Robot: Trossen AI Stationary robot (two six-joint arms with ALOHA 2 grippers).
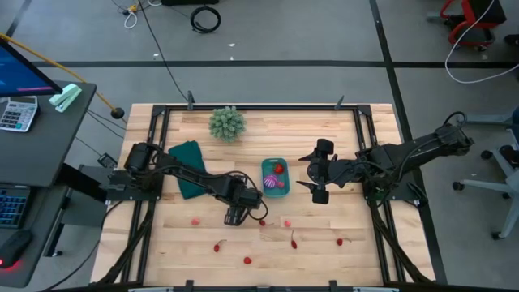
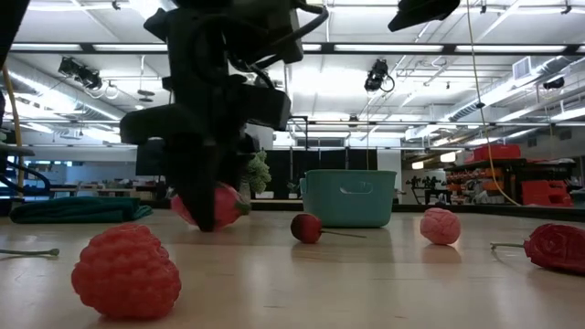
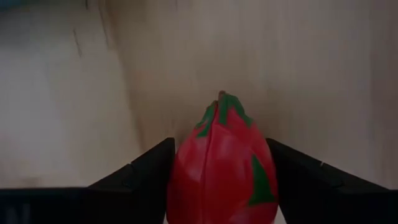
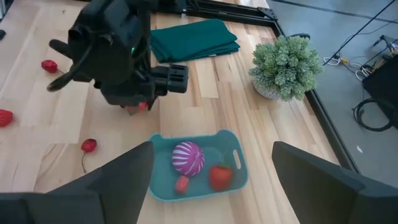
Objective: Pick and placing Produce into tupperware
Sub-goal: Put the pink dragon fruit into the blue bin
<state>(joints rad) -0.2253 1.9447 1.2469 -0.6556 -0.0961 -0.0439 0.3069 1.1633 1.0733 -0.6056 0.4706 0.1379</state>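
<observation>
With its fingers closed around a small red toy fruit with green leaf tips [image 3: 221, 168] left of the teal plastic tub [image 1: 275, 177], the left gripper [image 1: 234, 216] has hold of it.

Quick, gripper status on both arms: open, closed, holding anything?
Left gripper: closed on a red dragon fruit toy on the table, holding it.
Right gripper: open, empty, hovering beside the teal tub.
</observation>
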